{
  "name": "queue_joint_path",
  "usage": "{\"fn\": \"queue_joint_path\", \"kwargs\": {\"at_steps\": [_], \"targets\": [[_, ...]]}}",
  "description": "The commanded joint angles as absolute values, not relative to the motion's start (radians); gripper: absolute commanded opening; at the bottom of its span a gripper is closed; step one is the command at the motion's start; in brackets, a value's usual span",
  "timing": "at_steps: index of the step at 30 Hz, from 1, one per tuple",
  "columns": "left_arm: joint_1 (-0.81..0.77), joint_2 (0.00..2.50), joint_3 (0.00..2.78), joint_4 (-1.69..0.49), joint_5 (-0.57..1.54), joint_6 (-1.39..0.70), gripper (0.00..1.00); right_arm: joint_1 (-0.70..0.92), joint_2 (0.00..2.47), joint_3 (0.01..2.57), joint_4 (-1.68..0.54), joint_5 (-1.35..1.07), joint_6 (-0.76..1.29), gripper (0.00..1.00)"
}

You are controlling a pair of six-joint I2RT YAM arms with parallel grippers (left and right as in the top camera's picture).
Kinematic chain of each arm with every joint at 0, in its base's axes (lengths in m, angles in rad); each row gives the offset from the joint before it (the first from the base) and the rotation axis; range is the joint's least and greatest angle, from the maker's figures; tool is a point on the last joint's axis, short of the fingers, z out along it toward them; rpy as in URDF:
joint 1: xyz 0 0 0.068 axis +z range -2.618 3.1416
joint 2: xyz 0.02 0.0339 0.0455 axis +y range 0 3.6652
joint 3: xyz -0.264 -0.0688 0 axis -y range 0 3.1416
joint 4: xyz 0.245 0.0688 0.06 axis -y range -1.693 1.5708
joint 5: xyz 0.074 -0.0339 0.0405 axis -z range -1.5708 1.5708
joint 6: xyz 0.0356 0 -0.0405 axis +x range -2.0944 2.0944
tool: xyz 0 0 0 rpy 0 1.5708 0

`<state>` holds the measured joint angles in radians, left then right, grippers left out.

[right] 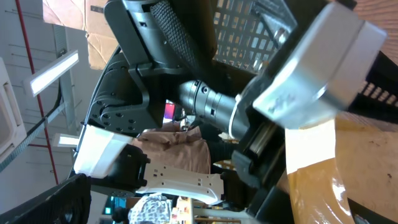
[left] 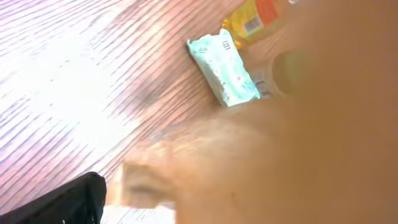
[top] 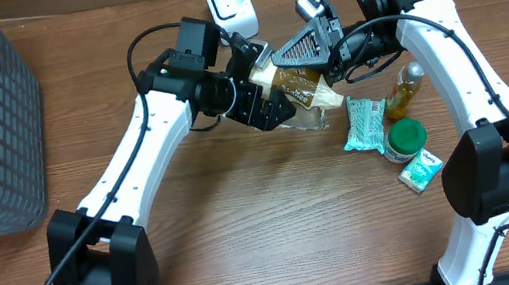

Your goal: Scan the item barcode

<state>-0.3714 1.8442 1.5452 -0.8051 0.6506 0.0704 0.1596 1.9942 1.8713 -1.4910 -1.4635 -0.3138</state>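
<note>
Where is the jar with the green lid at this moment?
In the overhead view the jar sits on the right of the table, between the big packet and the small packet, close to the bottle.

1 barcode scanner (top: 229, 3). 1 clear snack bag (top: 305, 89), brown contents. 2 teal packets (top: 364, 124), the second one (top: 420, 170) lower right. 1 yellow bottle (top: 408, 87). 1 green-lidded jar (top: 404, 138). 1 grey wire basket (top: 15, 128). 2 robot arms: left arm (top: 132, 166), right arm (top: 471, 70). 1 wooden desk (top: 276, 220).
</note>
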Motion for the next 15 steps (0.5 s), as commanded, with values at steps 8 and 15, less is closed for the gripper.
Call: {"fn": "queue_joint_path", "kwargs": {"at_steps": [8,15], "targets": [[-0.177,1.859,1.539,-0.815,0.963,0.089,1.0,0.162,1.964,1.872,-1.504,-1.57,-0.314,1.0],[-0.093,1.859,1.539,-0.905,1.114,0.398,1.0,0.162,1.964,1.873,-1.523,-1.57,-0.273,1.0]]}}
